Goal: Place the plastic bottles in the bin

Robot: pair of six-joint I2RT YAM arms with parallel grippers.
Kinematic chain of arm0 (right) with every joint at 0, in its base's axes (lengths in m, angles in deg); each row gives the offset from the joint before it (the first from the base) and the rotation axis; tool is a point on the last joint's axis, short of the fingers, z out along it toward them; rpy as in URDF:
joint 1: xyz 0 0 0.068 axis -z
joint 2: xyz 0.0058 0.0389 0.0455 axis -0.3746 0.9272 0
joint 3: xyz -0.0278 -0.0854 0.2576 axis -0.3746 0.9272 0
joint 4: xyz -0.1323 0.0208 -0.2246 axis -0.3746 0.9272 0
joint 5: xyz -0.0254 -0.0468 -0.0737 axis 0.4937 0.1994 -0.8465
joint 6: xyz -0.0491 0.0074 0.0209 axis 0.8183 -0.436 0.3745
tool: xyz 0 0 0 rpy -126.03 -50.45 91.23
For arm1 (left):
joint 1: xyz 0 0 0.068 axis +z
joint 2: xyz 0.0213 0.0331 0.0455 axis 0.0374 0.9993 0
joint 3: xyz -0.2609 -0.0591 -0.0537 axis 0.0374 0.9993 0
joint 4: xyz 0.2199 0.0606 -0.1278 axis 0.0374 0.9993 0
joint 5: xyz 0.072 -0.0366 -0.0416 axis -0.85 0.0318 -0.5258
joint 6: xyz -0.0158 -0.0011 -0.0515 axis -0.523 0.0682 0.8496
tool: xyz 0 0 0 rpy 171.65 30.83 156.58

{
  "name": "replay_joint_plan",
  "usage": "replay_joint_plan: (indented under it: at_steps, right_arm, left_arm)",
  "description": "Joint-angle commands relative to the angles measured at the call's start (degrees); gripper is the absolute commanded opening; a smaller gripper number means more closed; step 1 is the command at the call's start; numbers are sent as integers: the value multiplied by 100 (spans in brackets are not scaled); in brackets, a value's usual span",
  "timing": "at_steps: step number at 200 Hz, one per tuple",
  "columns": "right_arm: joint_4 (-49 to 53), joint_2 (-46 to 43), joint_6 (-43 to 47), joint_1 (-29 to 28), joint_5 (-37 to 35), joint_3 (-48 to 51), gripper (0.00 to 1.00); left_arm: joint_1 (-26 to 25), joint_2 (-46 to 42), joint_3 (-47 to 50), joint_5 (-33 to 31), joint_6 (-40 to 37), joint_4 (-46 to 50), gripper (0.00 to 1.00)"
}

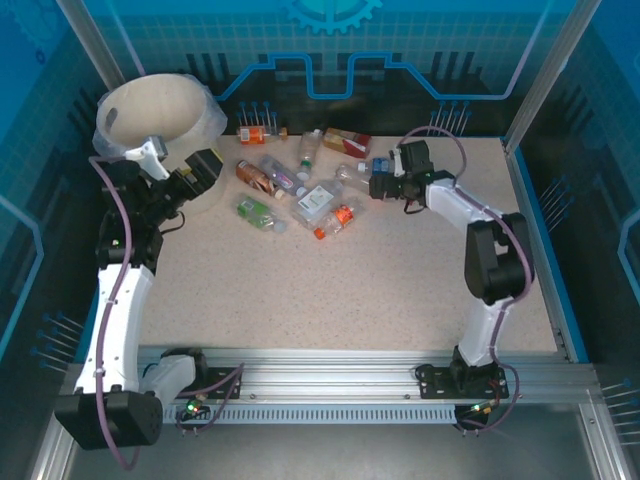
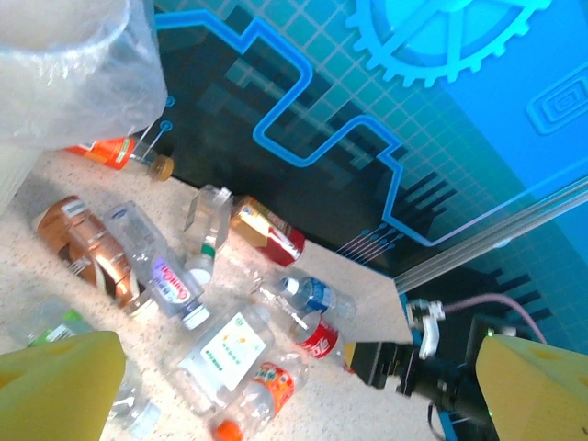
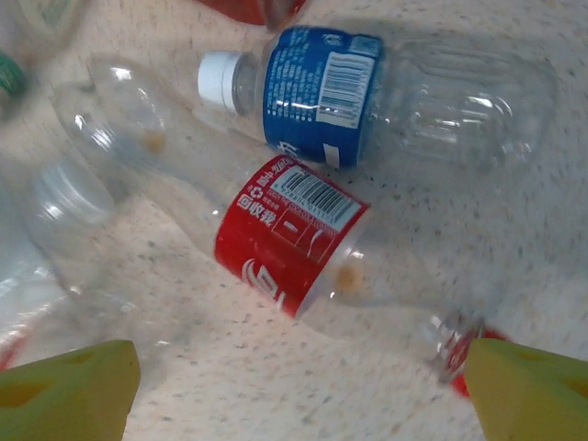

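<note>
Several plastic bottles [image 1: 300,185] lie scattered across the back middle of the table. The cream bin [image 1: 150,115], lined with a clear bag [image 2: 64,73], stands at the back left. My left gripper [image 1: 210,170] hovers open beside the bin, facing the bottles; its yellow pads [image 2: 55,381] frame an orange-labelled bottle [image 2: 266,386]. My right gripper [image 1: 380,185] is open and low over the table at the right end of the heap. Just ahead of its jaws lies a clear red-labelled bottle [image 3: 294,239], its red cap by the right pad [image 3: 533,390]. Beyond that lies a blue-labelled bottle [image 3: 367,83].
A blue rim [image 1: 525,230] edges the speckled table [image 1: 330,290] on the right, and a dark patterned wall [image 1: 330,90] closes the back. Bottles also lie against the back edge [image 1: 255,132]. The right arm [image 2: 459,386] is seen from the left wrist.
</note>
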Motion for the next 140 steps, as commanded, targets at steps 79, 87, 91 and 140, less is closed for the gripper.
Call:
replay_joint_plan:
  at_steps: [79, 87, 91, 140]
  right_arm:
    - [2464, 1812, 2592, 341, 393, -2024, 88]
    - [2551, 1864, 2673, 344, 414, -2081, 88]
    - [2591, 1882, 2706, 345, 430, -2103, 87]
    - [2746, 2003, 2803, 376, 434, -2203, 75]
  left_arm:
    - [-26, -94, 140, -105, -414, 584, 99]
    - [-26, -79, 142, -95, -422, 581, 99]
    - [-26, -63, 136, -93, -423, 588, 99]
    - [-30, 40, 176, -29, -450, 547, 99]
